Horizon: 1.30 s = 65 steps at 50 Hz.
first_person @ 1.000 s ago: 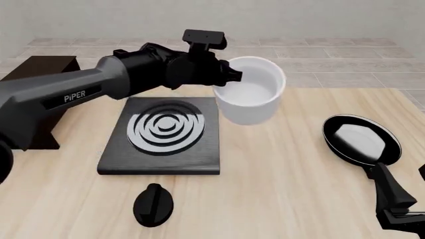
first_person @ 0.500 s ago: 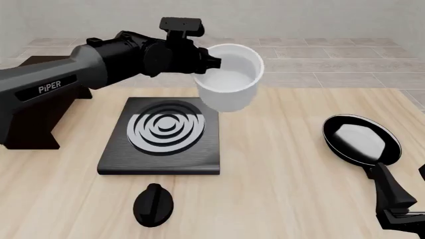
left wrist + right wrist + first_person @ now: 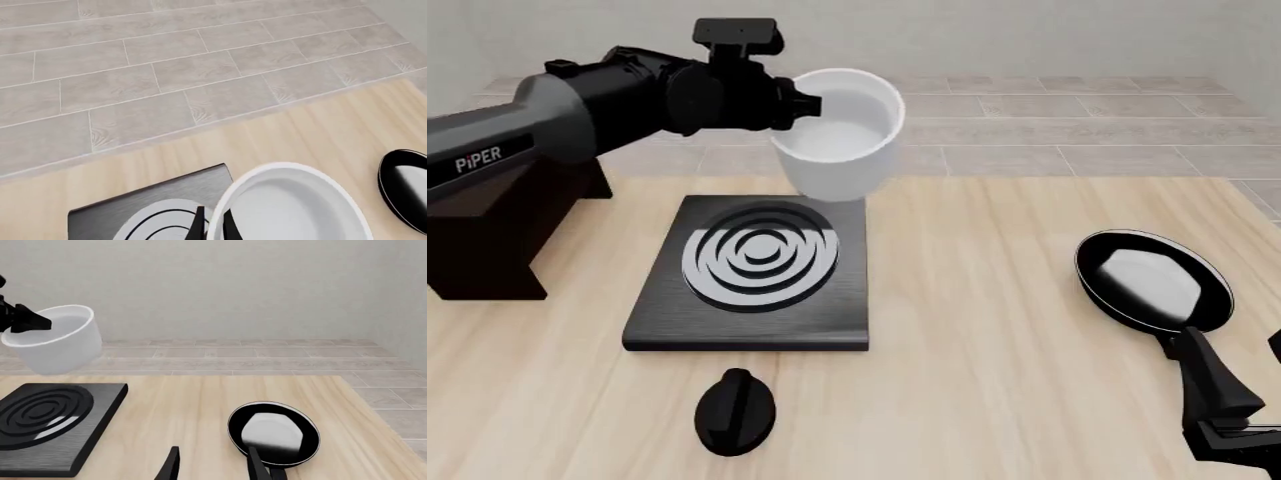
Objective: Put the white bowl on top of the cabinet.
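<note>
Left gripper (image 3: 805, 105) clamping white bowl (image 3: 839, 135) rim, held above stove plate (image 3: 754, 272)

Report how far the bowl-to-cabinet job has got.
Done: the left gripper has the white bowl clamped by its rim and lifted clear of the table, above the stove plate's far edge. In hand: carrying it toward the cabinet at the left. Left: set it on the cabinet top and release. The right gripper is idle near the frying pan.

The left arm hides only the top part of the cabinet (image 3: 487, 235); the right tool (image 3: 1228, 420) is cut off.
</note>
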{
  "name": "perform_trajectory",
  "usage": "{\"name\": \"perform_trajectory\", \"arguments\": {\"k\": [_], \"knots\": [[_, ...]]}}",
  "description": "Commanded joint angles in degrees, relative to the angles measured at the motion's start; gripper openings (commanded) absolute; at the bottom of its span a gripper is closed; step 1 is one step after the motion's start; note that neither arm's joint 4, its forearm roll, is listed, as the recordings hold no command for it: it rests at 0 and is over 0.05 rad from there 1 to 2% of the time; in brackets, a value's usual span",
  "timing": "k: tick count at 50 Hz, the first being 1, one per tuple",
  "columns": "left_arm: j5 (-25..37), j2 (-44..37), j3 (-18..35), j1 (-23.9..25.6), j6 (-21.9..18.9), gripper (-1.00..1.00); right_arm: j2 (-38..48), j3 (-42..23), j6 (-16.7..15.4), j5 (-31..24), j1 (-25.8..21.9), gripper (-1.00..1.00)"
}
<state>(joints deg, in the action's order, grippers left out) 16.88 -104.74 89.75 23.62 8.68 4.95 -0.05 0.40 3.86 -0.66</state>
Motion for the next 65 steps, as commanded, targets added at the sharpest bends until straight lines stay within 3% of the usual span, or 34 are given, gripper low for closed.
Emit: {"name": "perform_trajectory", "arguments": {"k": [1, 24, 65], "knots": [[-0.1, 1.9, 0.3, -3.0, -0.4, -1.00, 0.0, 0.0, 0.0, 0.0, 0.0, 1.00], [0.4, 3.0, 0.8, -9.6, -0.5, -1.00, 0.0, 0.0, 0.0, 0.0, 0.0, 1.00], [2.5, 5.5, 3.1, -16.9, 0.8, -1.00, 0.0, 0.0, 0.0, 0.0, 0.0, 1.00]]}}
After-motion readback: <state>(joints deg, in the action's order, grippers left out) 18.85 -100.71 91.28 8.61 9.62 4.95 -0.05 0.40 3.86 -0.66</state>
